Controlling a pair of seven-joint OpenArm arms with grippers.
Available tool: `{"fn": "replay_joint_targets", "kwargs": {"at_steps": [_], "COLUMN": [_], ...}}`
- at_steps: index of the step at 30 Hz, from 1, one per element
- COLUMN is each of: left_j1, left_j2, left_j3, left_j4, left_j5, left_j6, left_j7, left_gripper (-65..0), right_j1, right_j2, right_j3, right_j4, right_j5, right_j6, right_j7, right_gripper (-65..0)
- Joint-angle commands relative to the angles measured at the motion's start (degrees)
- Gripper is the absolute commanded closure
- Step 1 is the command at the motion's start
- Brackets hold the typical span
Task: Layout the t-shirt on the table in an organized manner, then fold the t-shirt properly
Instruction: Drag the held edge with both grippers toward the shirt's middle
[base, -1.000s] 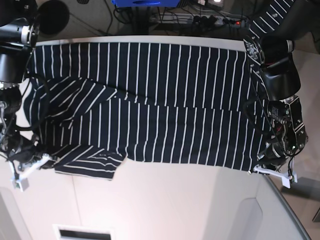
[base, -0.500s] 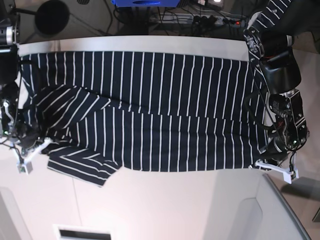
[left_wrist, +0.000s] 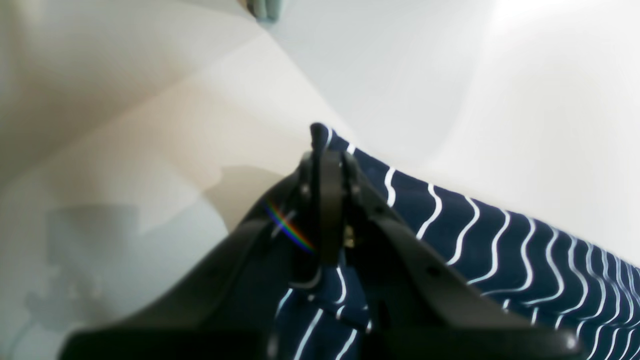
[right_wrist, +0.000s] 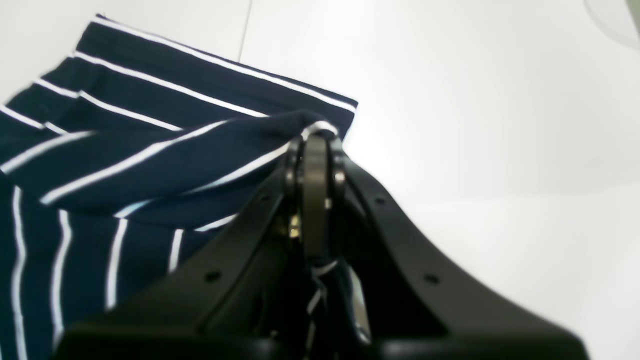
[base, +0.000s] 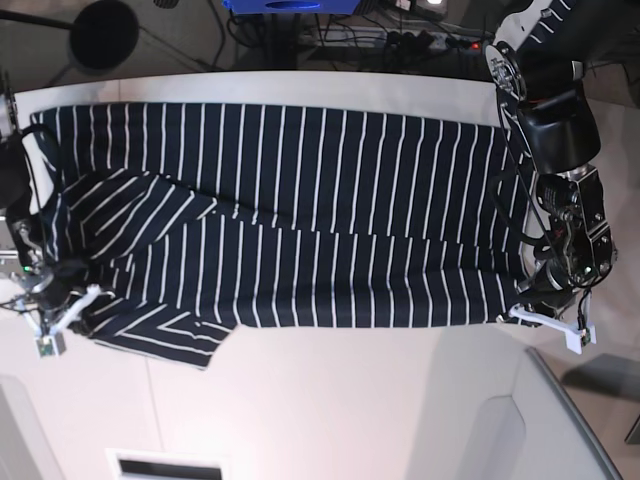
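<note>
The striped t-shirt lies spread on the off-white tabletop, with its long axis running from one arm to the other across the base view. Each arm stands at one end of this axis. The left claw is at the near corner on the right side of that view, and the right claw is at the near corner on the opposite side. So the cloth stretches between them, and neither arm is nearer to its middle.

Both claws are fully closed. In the left wrist view, the left claw pinches a corner of the t-shirt, and the hem runs away from it in small waves. In the right wrist view, the right claw grips a bunched edge of the t-shirt.

I judge that the next move depends on pulling both ends evenly, because the side at the right claw is still rumpled, with diagonal stripes and a flap folded over.

The sleeves and the neckline are hard to make out. The far right corner is hidden behind the left arm.
</note>
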Motion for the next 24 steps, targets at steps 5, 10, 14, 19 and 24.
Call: {"fn": "replay_joint_targets", "kwargs": {"at_steps": [5, 10, 14, 19, 24], "left_j1": [2.15, 5.84, 9.18, 14.19, 18.94], "left_j2": [-0.32, 0.12, -0.14, -4.54, -5.95], "left_j3": [-0.17, -0.17, -0.17, 0.45, 0.36], "left_j4": [6.35, 10.75, 14.97, 15.76, 17.43], "left_j5": [-0.27, -0.27, -4.31, -16.36, -17.59], "left_j6": [-0.16, -0.16, -0.25, -0.25, -0.25], "left_j7": [-0.80, 2.46, 2.72, 2.81, 2.81], "left_gripper": [0.0, 0.0, 0.0, 0.0, 0.0], "right_j1": [1.30, -3.89, -8.55, -14.53, -21.74], "right_j2": [1.00, 4.08, 6.63, 8.56, 8.74], "right_j3": [-3.61, -3.52, -3.44, 1.05, 10.28], "right_j4": [-0.93, 7.07, 15.42, 24.56, 33.18], "right_j5": [0.50, 0.59, 0.59, 0.76, 0.59], "right_j6": [-0.27, -0.27, -0.36, -0.36, -0.36], "right_j7": [2.15, 1.88, 1.88, 1.97, -1.98], "right_gripper": [0.0, 0.0, 0.0, 0.0, 0.0]}}
